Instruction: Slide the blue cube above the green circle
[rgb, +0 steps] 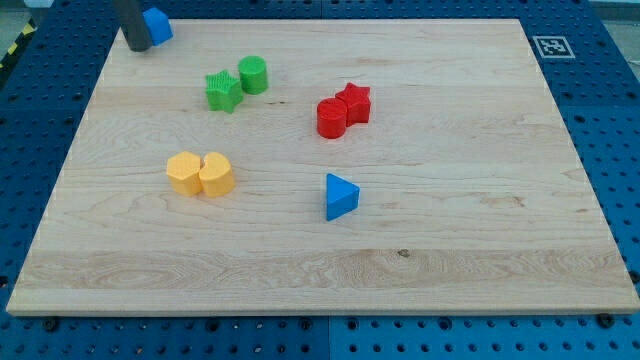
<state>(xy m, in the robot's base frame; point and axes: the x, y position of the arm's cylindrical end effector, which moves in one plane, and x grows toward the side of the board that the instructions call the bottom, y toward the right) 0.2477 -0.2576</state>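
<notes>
The blue cube (158, 25) sits at the view's top left corner of the wooden board (450, 220). My tip (137, 47) is at the end of the dark rod, right against the cube's left side. The green circle (253, 75) stands to the right of and below the cube, touching a green star (223, 91) on its lower left.
A red cylinder (331, 118) and a red star (354, 103) touch near the middle. Two yellow blocks (199, 173) sit together at the left. A blue triangle (340, 196) lies below the centre. A marker tag (551, 46) is at the top right.
</notes>
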